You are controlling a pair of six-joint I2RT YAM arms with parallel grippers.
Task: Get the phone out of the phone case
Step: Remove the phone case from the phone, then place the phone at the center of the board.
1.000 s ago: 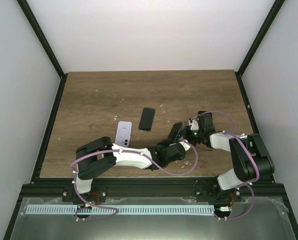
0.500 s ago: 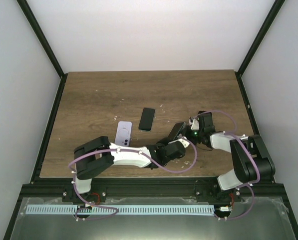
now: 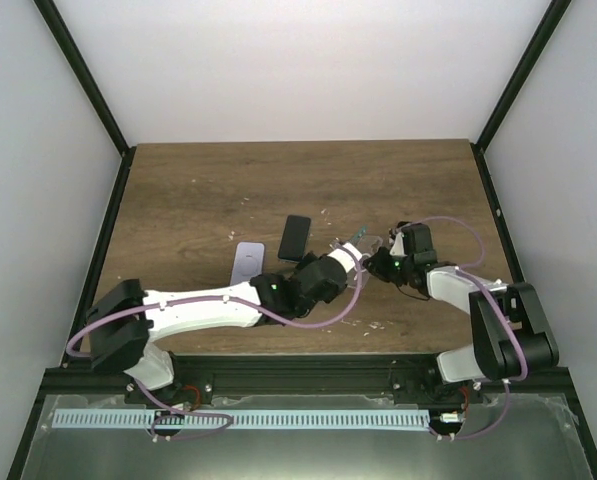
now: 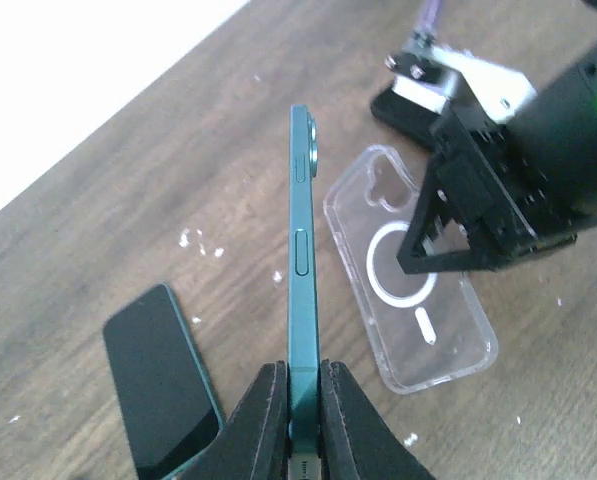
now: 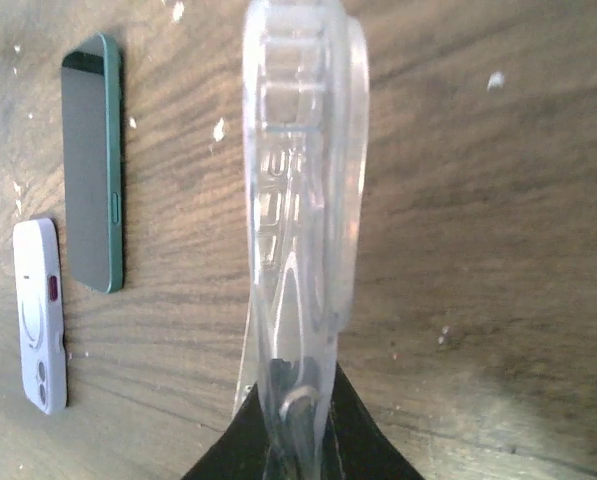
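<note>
Between the left gripper's (image 4: 303, 392) pinching fingers, a green phone (image 4: 300, 250) stands edge-on, free of the clear case (image 4: 408, 290) at its three o'clock, which the right gripper (image 5: 296, 425) clamps. A dark phone (image 4: 158, 390) lies flat at eight o'clock.

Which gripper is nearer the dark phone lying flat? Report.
Left. The left gripper, clamping a green phone, is just beside the flat phone; the right gripper, holding the clear case, is farther right.
</note>
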